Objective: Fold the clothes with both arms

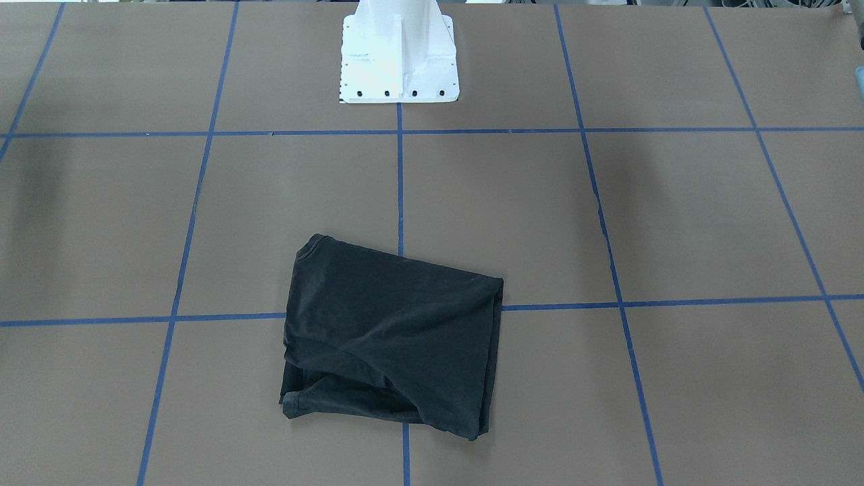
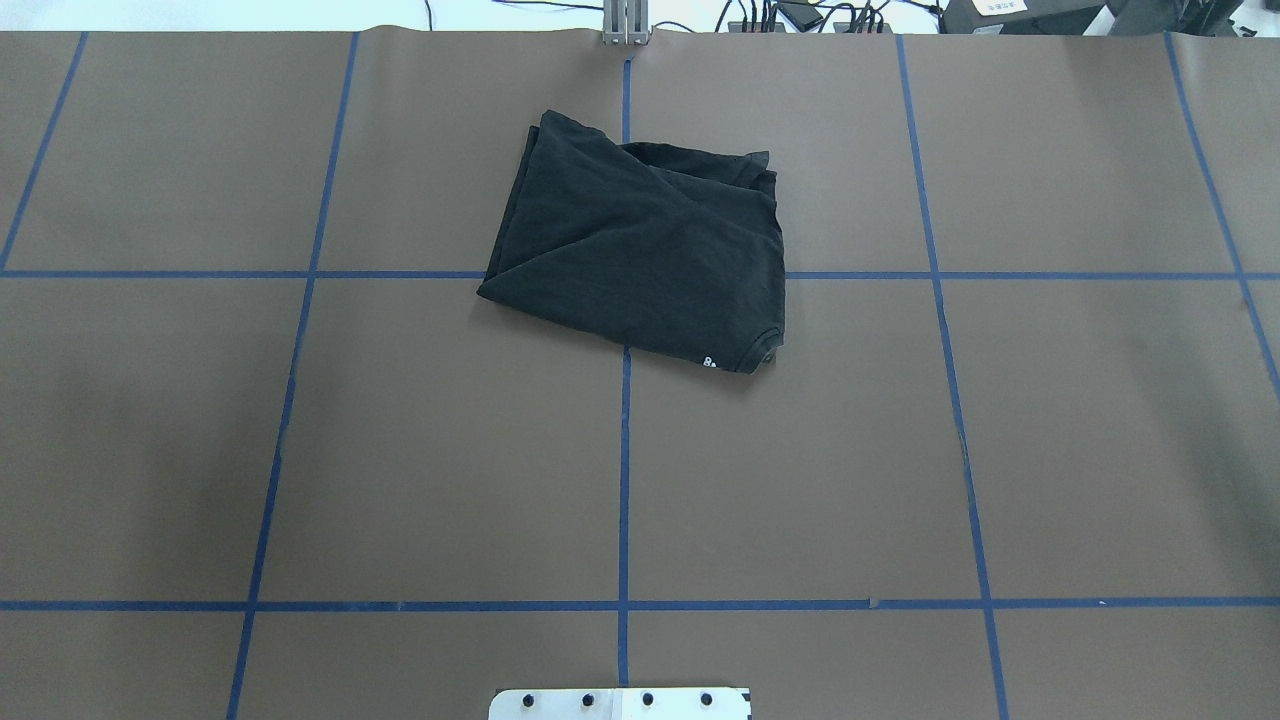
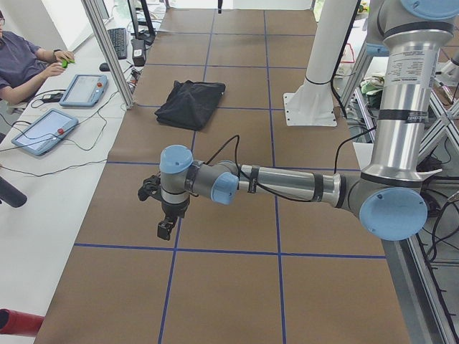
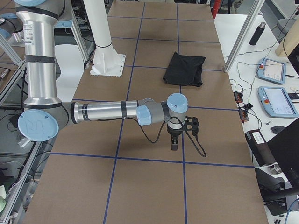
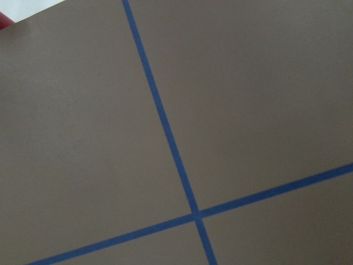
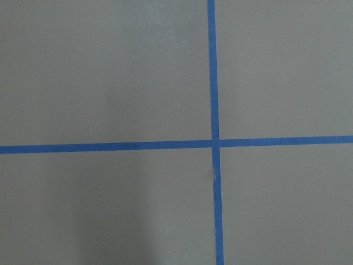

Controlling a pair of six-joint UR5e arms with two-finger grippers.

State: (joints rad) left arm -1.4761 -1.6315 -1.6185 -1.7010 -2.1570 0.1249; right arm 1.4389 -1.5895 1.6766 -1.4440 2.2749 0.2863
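- Brown paper covers the table [image 2: 400,450], gridded with blue tape lines [image 2: 623,480], and the white pedestal [image 2: 620,703] sits at the robot's edge.
- Out at the table's ends, the left arm [image 3: 287,185] and right arm [image 4: 107,112] each reach out level over bare paper, well apart from the garment.
- Left gripper [image 3: 166,229] points down above the paper. Only a side view catches it, so I can't tell whether its jaws are parted or closed.
- Same for the right gripper [image 4: 174,144]: it hangs over the paper, jaw state impossible to call.
- Both wrist cameras see brown paper and a tape crossing; the left one also catches a white surface and something red in the corner.
- Further out lies the black T-shirt [image 2: 640,260], folded into a rough rectangle on the far half of the table, lying over the centre tape line and a crossing.
- Its collar [image 2: 765,350] is at the corner nearest the robot, with a speck of white logo [image 2: 709,361] just beside it.
- Beyond the far edge are cables [image 2: 800,15], and a person [image 3: 21,61] seated near two tablets [image 3: 84,89].
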